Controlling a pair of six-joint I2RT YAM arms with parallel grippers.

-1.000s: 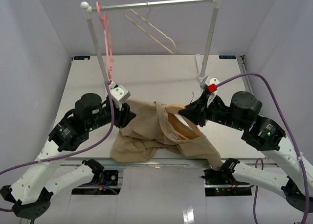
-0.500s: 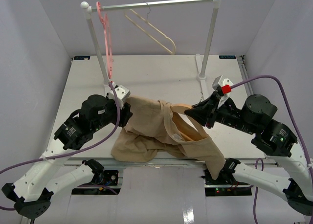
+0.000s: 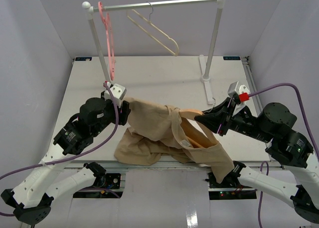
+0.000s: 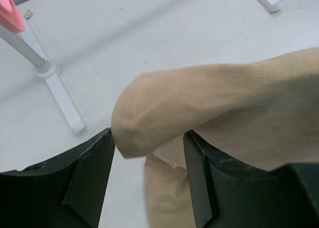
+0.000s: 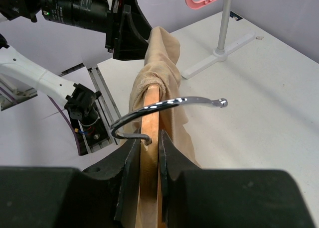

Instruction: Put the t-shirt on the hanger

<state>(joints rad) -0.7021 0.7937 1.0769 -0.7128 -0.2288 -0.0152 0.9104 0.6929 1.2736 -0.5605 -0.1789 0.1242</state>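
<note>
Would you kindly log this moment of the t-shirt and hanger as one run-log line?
left gripper: closing on t-shirt | right gripper: shut on hanger | t-shirt: one end over hanger, rest on table | task: unfinished

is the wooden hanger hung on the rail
No, the right fingers hold the hanger, its hook free in the air, one end inside the shirt.

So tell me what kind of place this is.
Most likely a robotics lab test cell: a white table boxed in by blank walls, a small clothes rail, and two robot arms handling a t-shirt and a hanger.
</note>
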